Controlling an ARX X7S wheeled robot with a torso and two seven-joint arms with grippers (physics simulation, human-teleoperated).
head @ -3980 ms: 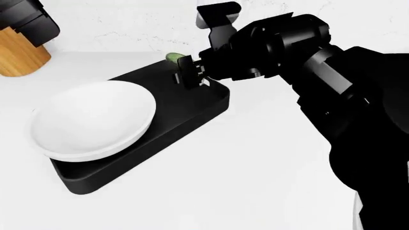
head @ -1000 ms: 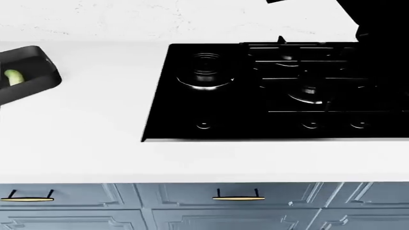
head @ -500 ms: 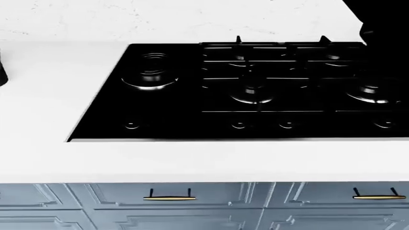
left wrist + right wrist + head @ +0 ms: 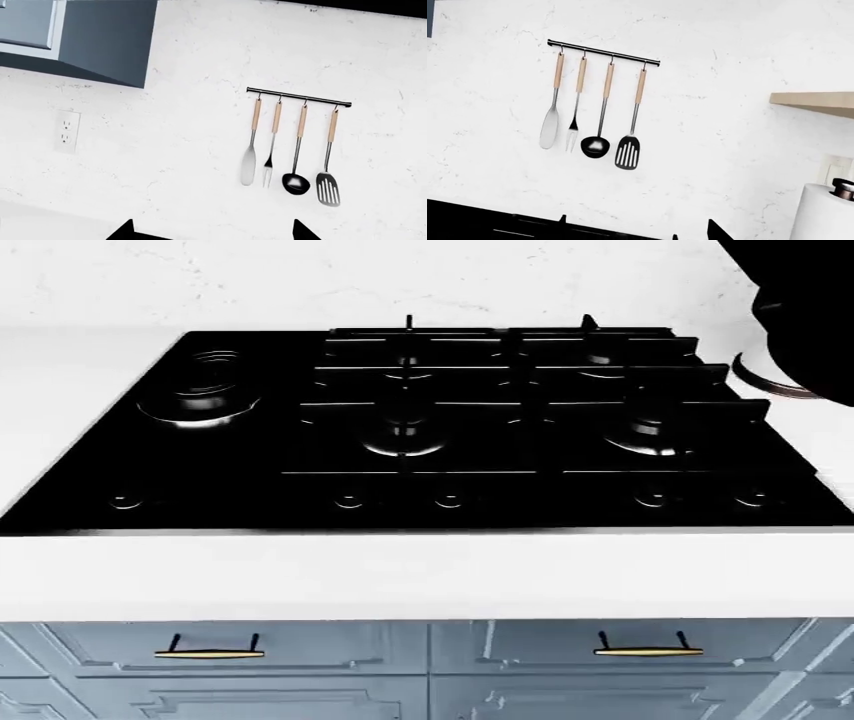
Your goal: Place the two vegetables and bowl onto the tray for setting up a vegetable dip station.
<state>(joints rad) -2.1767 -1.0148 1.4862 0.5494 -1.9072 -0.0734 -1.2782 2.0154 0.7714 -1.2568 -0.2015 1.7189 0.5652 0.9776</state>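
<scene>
Stovetop (image 4: 414, 430) fills my head view; carrot, tray and bowl are out of sight. My left claw's tips show wide apart, so it looks open and empty. I judge the carrot stiff, smooth, slippery: grip mid-length.

Definitely a home kitchen: a black gas stovetop (image 4: 414, 430) is set into a white countertop (image 4: 400, 575) over blue cabinet drawers (image 4: 214, 650), and utensils are hung on a wall rail (image 4: 603, 52) beside a paper towel roll (image 4: 824, 212).
</scene>
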